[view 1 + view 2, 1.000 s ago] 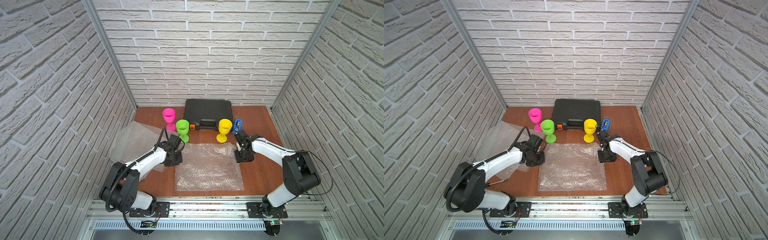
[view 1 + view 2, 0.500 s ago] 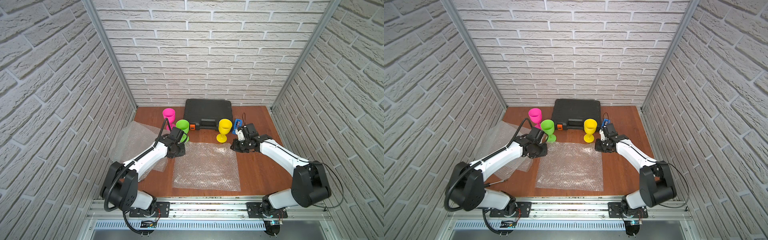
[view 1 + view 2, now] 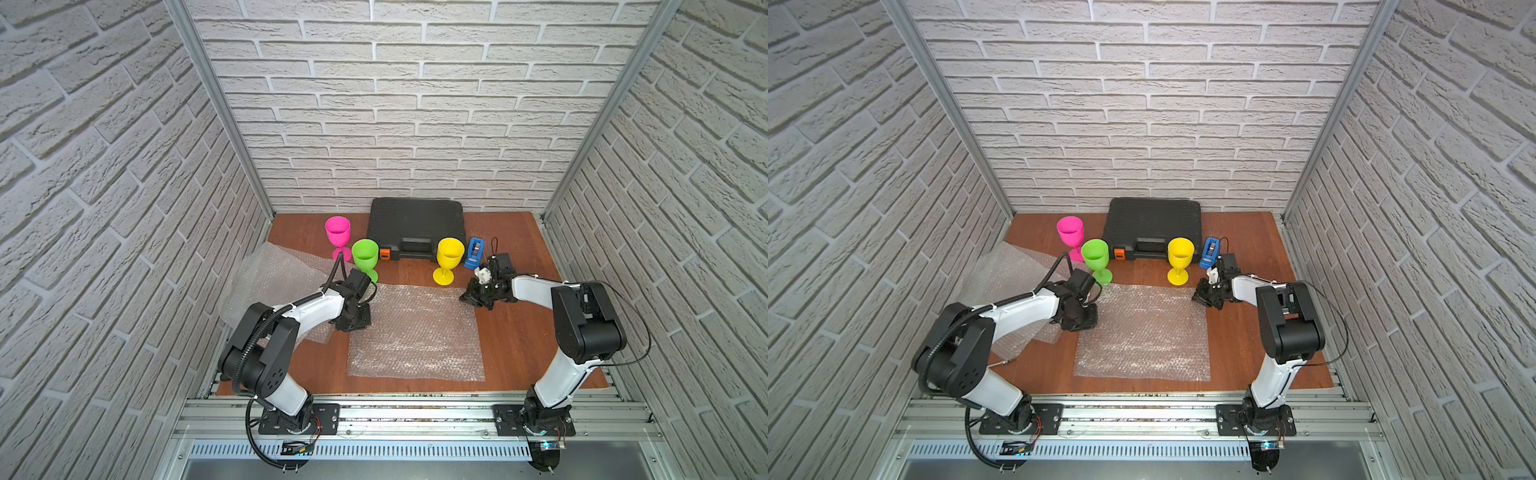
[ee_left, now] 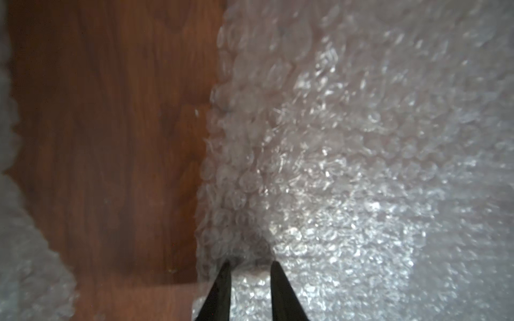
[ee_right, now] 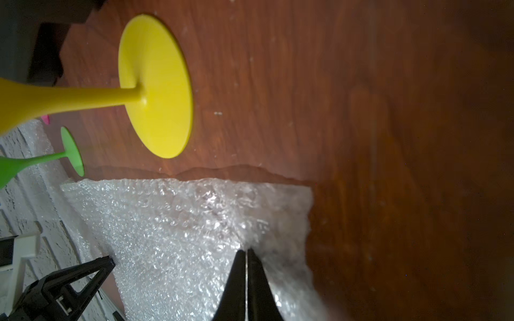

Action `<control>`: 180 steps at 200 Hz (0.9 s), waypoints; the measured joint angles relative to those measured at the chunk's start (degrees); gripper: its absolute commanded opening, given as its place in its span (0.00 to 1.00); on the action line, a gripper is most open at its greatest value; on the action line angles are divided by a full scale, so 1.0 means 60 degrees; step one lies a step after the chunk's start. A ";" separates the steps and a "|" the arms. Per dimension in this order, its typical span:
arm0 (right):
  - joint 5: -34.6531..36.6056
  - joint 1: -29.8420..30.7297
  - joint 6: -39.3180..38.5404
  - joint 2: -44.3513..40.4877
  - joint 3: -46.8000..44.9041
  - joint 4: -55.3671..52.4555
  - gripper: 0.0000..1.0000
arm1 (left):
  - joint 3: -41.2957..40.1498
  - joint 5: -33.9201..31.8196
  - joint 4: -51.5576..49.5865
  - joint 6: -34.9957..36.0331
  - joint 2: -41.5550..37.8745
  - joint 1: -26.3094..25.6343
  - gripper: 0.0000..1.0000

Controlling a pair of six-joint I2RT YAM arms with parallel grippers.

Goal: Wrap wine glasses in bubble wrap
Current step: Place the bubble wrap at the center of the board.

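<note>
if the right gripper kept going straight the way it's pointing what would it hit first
Likely the bubble wrap sheet the right gripper is pinching, then bare table; the yellow goblet's foot looks off to one side, though depth is unclear.

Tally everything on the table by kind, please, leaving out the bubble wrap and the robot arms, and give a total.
Goblets: 3 (pink goblet, green goblet, yellow goblet)
Black case: 1
Blue tape dispenser: 1
Total: 5
</note>
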 measured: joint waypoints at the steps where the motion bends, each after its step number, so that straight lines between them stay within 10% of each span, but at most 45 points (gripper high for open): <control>1: -0.0011 -0.0029 -0.0004 0.0000 0.0000 -0.0004 0.07 | 0.0000 0.0011 0.0011 0.0000 0.0004 -0.0004 0.26; 73: 0.0051 -0.1326 -0.0805 -0.0047 0.0240 -0.0750 0.14 | 0.0346 0.0747 0.1002 -0.1064 0.0554 -0.1147 0.26; 136: 0.0117 -0.1191 -0.1730 -0.2171 0.0164 -0.0878 0.91 | 0.0423 0.0248 0.0408 -0.1475 -0.0036 -0.1530 0.46; 180: 0.0189 -0.0670 -0.2080 -0.3581 -0.0182 -0.0222 1.00 | 0.0568 0.0120 0.0062 -0.1206 -0.1078 -0.0969 0.69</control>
